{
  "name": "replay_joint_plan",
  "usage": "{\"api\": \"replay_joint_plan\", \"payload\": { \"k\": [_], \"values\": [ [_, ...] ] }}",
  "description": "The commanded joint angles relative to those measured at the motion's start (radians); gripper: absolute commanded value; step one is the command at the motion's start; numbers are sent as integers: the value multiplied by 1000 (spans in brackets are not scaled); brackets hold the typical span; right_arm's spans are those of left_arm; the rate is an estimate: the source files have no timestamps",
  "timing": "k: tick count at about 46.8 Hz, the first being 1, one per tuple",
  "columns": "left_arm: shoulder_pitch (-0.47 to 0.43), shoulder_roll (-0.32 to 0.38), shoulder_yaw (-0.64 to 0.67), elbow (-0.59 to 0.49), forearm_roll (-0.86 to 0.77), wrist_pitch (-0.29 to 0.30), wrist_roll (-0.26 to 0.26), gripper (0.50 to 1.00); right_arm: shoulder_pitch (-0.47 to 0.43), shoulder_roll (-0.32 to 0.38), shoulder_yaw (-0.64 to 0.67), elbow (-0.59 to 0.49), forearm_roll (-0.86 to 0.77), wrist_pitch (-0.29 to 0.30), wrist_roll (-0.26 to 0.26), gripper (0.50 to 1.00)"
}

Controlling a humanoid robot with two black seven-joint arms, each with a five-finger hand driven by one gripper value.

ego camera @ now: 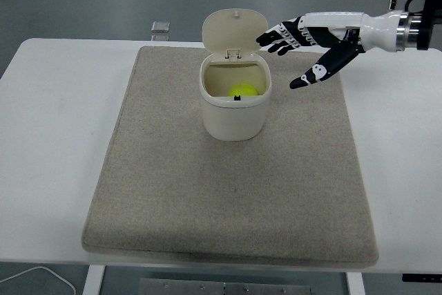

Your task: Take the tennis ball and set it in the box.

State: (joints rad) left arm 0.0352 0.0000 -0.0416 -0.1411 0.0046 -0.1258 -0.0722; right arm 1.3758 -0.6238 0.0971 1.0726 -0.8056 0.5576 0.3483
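Note:
A yellow-green tennis ball (242,90) lies low inside the cream box (233,117), whose hinged lid (233,27) stands open at the back. The box sits on the beige mat at its upper middle. My right hand (291,53) hovers up and to the right of the box, clear of its rim, fingers spread and holding nothing. Its thumb points down toward the mat. The left arm is out of view.
A beige mat (173,191) covers most of the white table (55,136). A small grey object (160,27) lies at the table's far edge behind the mat. A white cable (34,278) shows below the table's near left corner.

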Motion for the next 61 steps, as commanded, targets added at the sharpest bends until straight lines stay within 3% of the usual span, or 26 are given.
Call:
{"api": "replay_joint_plan", "payload": {
  "k": [1, 16, 34, 44, 61],
  "values": [
    [0, 0, 0, 0, 0, 0, 0, 996, -3, -30, -2, 9, 0, -1, 0, 911],
    [0, 0, 0, 0, 0, 0, 0, 996, -66, -68, 6, -32, 51, -8, -20, 909],
    [0, 0, 0, 0, 2, 0, 0, 996, -115, -48, 13, -217, 356, -21, -37, 909],
    [0, 0, 0, 0, 0, 0, 0, 996, -152, -39, 13, -258, 508, -65, -51, 909],
    [0, 0, 0, 0, 0, 2, 0, 996, -170, 67, 13, -329, 740, -179, -52, 909]
  ]
}}
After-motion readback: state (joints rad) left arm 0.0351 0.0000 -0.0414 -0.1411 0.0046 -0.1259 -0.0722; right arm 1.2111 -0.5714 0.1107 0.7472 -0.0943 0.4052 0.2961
